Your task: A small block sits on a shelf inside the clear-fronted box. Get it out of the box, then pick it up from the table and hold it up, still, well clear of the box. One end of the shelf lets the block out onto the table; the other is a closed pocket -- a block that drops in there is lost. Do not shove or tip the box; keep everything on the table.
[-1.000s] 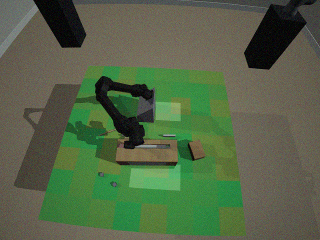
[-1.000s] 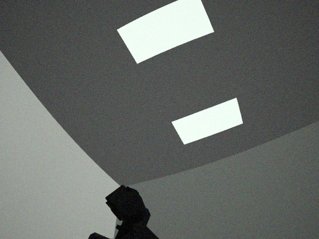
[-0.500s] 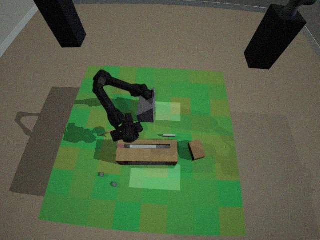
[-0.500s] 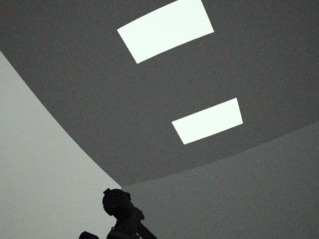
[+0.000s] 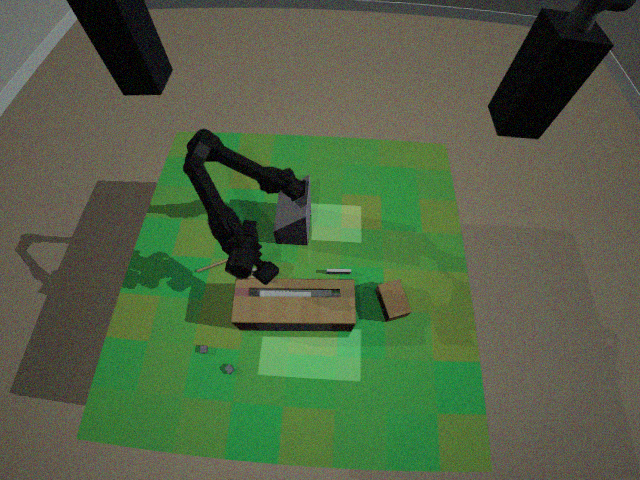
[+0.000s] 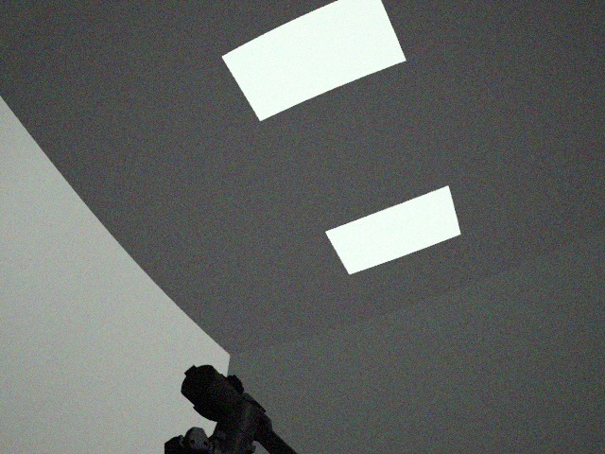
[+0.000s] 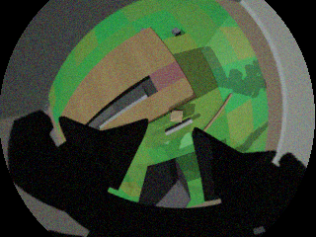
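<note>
The box (image 5: 294, 311) (image 7: 118, 64) is tan, with a long slot in its top and a pink patch near one end. A small tan block (image 7: 177, 116) lies on the green table beside the box's long side, near the pink end, in the wrist view. It is outside the box. My gripper (image 5: 253, 273) (image 7: 171, 126) is open and empty, above the table by the box's back left edge in the top view. The block shows beyond the gap between the fingertips. The exterior view shows only part of the dark arm against the ceiling and wall.
A pale bar (image 7: 179, 126) lies beside the block. A thin wooden stick (image 5: 210, 265) (image 7: 218, 113) lies farther left. Another white bar (image 5: 338, 271) lies behind the box. A brown block (image 5: 395, 299) stands to its right. Two small grey pieces (image 5: 202, 349) (image 5: 227, 368) lie front left.
</note>
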`<state>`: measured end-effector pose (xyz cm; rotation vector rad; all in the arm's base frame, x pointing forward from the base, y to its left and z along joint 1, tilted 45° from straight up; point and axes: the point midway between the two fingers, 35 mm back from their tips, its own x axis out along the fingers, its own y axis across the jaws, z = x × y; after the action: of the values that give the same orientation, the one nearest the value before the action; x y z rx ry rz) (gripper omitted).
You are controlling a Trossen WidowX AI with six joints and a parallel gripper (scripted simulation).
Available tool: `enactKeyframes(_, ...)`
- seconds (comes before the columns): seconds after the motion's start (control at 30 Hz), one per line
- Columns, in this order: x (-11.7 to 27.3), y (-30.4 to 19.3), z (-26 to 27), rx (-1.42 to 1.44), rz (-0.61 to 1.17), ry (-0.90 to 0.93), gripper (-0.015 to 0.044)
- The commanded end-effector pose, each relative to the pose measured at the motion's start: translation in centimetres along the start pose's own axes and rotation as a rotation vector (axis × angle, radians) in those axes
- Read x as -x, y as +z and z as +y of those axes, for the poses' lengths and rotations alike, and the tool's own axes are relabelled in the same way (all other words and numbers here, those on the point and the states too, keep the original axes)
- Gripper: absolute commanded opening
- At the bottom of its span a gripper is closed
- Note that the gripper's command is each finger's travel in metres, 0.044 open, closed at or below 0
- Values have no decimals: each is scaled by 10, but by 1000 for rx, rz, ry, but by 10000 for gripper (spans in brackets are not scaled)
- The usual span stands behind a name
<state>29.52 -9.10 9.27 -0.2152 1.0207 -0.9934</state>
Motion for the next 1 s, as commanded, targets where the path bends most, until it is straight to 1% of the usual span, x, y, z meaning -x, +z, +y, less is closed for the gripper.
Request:
enactKeyframes(0.0,4,1,-13,-1029,32,136,285)
enactKeyframes(0.27,6,2,-20,-1644,98,206,285)
enactKeyframes(0.6,10,4,-28,-2396,247,284,285)
enactKeyframes(0.7,10,4,-29,-2477,268,289,285)
enactKeyframes(0.97,10,4,-29,-2477,268,289,285)
